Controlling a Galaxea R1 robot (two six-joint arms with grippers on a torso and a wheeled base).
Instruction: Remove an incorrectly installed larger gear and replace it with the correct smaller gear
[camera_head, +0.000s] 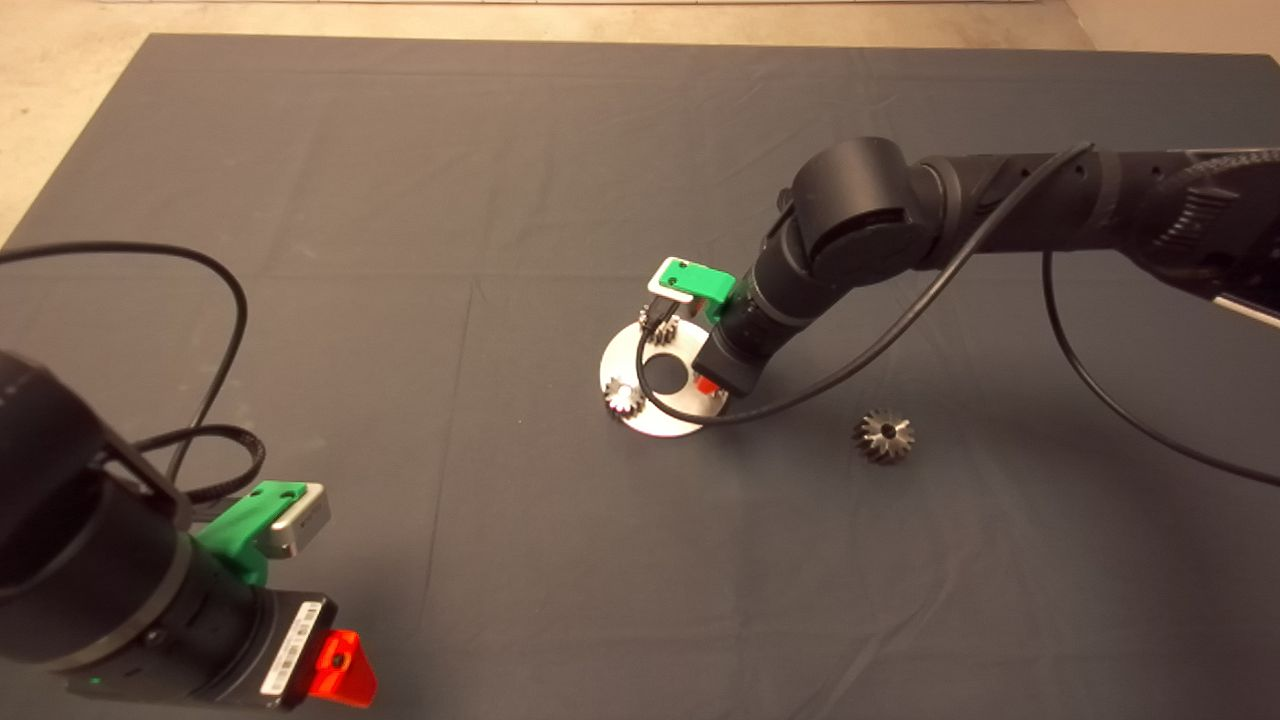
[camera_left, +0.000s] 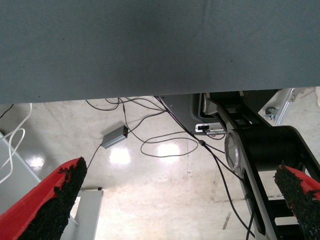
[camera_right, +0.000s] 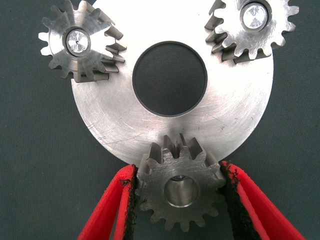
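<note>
Right gripper (camera_right: 179, 200) pinching the smaller gear (camera_right: 180, 190) at the edge of a round metal plate (camera_right: 120, 125) on the dark mat (camera_head: 400, 200).

The right arm (camera_head: 860, 220) reaches in over the plate, which has a large round centre hole and lies flat on the mat. Its two red fingers (camera_right: 112, 210) press their black pads against opposite sides of the smaller gear, held squarely between them over the plate's rim. Beyond the fingertips, two silvery small gears (camera_right: 80, 42) sit on pins at the plate's far edge, one to each side of the hole. The larger gear (camera_head: 884, 436) lies on the mat off to the side of this gripper, well apart from the plate. The left gripper (camera_left: 175, 200) waits at the mat's near corner, fingers spread wide, with floor and cables (camera_left: 165, 145) showing between them.
</note>
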